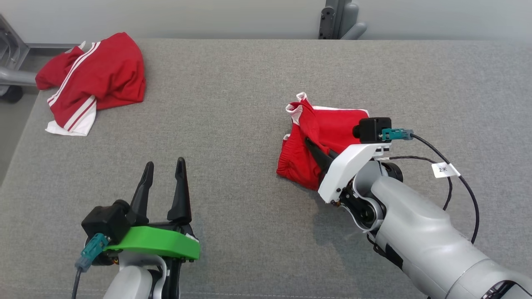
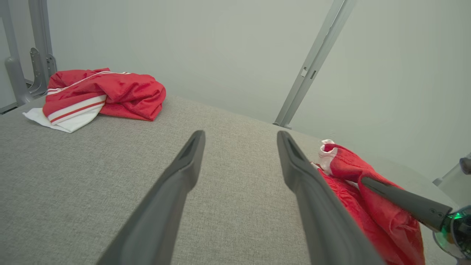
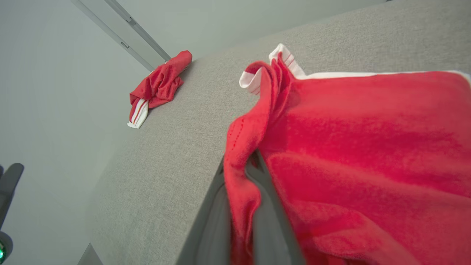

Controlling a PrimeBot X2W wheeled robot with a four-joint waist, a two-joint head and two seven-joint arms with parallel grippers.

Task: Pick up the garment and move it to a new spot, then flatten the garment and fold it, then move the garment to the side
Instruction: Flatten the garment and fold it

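**Right end effector pinches the garment; left one waits open**

Head view: the garment point(image 1: 332, 128), red with white trim, lies crumpled on the grey surface point(image 1: 232, 124), right of centre. The right end effector point(image 1: 311, 145) reaches into it from the lower right, and one dark finger shows against the red cloth. The left end effector point(image 1: 165, 162) hovers above bare surface at the lower left, well apart from the garment, with its two fingers spread and nothing between them. A red-and-white bundle point(image 1: 95, 79), striped along one side, sits at the far left corner of the surface.

Left wrist view: the left end effector point(image 2: 241, 136) points across the surface point(image 2: 73, 176) with a wide gap between its fingers. The garment point(image 2: 390, 235) is heaped at the lower right, just beside the right-hand finger, and one finger of the right end effector point(image 2: 404, 200) lies against it. The red-and-white bundle point(image 2: 110, 94) rests at the far left, near a grey metal frame point(image 2: 14, 73).

Right wrist view: the right end effector point(image 3: 239, 165) is closed on a raised fold of the garment point(image 3: 368, 147), with red cloth pressed between its blurred grey fingers point(image 3: 268, 221). The rest of the garment spreads to the right over the surface point(image 3: 165, 165). The red-and-white bundle point(image 3: 158, 84) lies far off, at the surface's edge.
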